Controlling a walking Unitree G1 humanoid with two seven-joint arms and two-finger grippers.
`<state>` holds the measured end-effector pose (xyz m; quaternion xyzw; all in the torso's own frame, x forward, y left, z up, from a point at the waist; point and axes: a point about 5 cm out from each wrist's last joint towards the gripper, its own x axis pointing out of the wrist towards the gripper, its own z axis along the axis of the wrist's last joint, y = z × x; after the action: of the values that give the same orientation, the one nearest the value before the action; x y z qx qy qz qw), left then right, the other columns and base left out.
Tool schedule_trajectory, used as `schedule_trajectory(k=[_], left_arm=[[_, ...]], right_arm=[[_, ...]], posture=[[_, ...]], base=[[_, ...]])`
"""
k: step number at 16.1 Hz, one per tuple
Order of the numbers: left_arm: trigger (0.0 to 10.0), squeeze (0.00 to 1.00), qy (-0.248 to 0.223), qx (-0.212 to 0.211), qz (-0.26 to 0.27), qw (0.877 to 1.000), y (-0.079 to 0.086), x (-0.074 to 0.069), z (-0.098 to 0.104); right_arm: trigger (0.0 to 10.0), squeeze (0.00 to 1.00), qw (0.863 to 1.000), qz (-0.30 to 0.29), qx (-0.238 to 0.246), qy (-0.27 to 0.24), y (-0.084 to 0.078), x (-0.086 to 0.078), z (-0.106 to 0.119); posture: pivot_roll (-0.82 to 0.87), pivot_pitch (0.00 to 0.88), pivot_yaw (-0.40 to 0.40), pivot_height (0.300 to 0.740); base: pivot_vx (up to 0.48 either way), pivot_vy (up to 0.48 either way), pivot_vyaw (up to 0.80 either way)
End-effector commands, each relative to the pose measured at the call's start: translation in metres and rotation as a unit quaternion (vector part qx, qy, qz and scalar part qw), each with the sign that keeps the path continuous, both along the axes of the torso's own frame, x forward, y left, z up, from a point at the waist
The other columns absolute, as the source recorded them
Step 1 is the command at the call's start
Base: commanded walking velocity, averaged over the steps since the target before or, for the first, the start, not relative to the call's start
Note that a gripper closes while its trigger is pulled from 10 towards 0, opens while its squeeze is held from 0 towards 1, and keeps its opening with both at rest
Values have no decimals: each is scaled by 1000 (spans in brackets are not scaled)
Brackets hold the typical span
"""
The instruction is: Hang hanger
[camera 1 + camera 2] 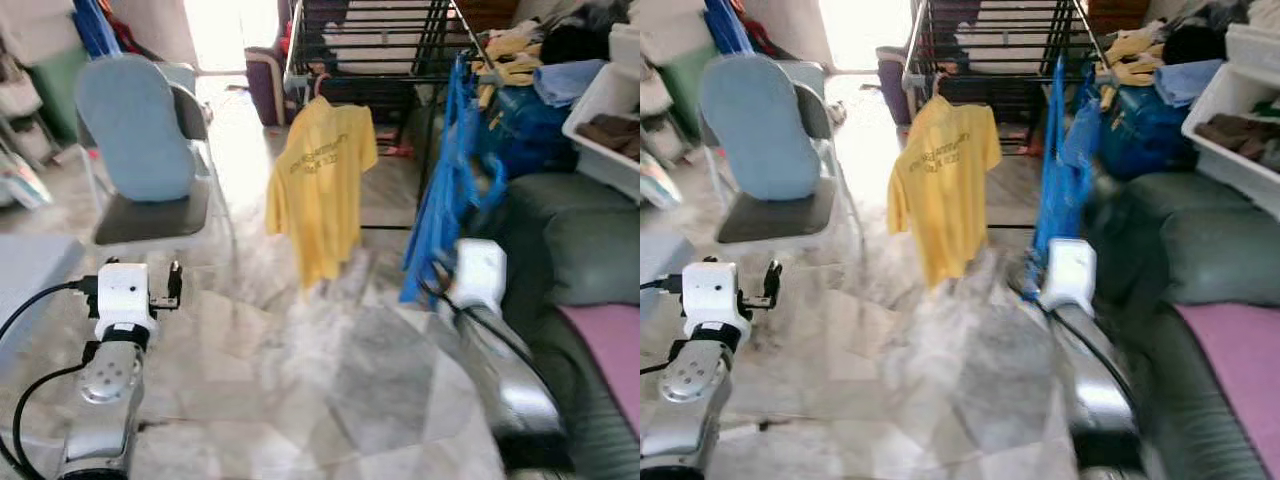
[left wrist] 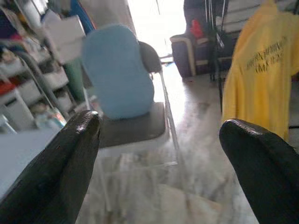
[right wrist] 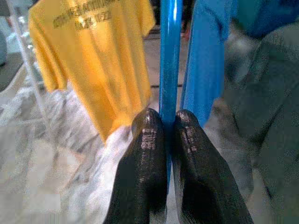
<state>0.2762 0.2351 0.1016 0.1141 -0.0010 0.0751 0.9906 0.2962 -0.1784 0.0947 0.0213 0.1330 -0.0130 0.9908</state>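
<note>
- Left eye view: your right gripper is raised toward the black drying rack, carrying a blue hanger near the rack's right leg. A yellow T-shirt already hangs from the rack's front rail, so you're likely bringing the hanger up beside it.
- Right eye view: your left gripper sits low, near the chair with the blue cushion, well apart from the rack and out of the way.
- Left wrist view: its jaws are spread wide with nothing between them; the fingers frame the chair and the floor.
- Right wrist view: the jaws are clenched on a blue hanger, the bar pinched upright between the pads.
</note>
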Motion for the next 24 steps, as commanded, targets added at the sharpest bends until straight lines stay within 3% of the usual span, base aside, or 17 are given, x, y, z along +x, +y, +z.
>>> schedule_trajectory(k=[1, 3, 4, 6, 9, 11, 13, 19, 21, 24], left_arm=[[10000, 0, -4, 8, -2, 1000, -1, 1, 2], [10000, 0, -3, 3, -6, 1000, -1, -4, 2], [10000, 0, -4, -14, -2, 1000, -1, -8, 1], [10000, 0, -4, -25, -1, 1000, -6, -12, -2], [10000, 0, 3, -29, 0, 1000, -14, -13, -9], [10000, 0, 1, -35, 2, 999, -13, -16, -7], [10000, 0, 6, -28, -4, 1000, -12, -20, -7], [10000, 0, 2, 28, -28, 999, -13, -17, 3], [10000, 0, 2, 39, -35, 999, -13, -15, 4], [10000, 0, 1, 62, -50, 997, -18, -12, 3]], right_arm=[[10000, 0, 1000, 22, 10, -18, 3, -8, 14], [10000, 0, 999, 46, -11, -16, -3, -34, 15], [10000, 0, 997, 54, -38, -29, -6, -33, 22], [10000, 0, 996, 59, -34, -56, -2, -18, 31], [10000, 0, 995, 52, -54, -62, 9, -3, 27], [10000, 0, 997, 34, -45, -51, 6, -4, 22], [10000, 0, 997, 53, -41, -46, 14, -7, 17], [10000, 0, 993, 115, -10, -26, 28, -9, 12], [10000, 0, 992, 125, -16, -22, 27, -8, 12], [10000, 0, 978, 202, -49, 11, 26, -10, 5]], posture=[[-55, 0, 78, 740], [-65, 0, 72, 740], [-75, 0, 51, 740], [-68, 0, 37, 740], [-47, 0, 17, 740], [-42, 0, 14, 740], [-29, 0, 23, 740], [-15, 0, 20, 740], [-16, 0, 19, 740], [-30, 0, 12, 740]], base=[[0, 0, 0], [0, 0, 0], [0, 0, 0], [0, 0, 0], [0, 0, 0], [0, 0, 0], [0, 0, 800], [0, 0, 800], [0, 0, 800], [0, 0, 800]])
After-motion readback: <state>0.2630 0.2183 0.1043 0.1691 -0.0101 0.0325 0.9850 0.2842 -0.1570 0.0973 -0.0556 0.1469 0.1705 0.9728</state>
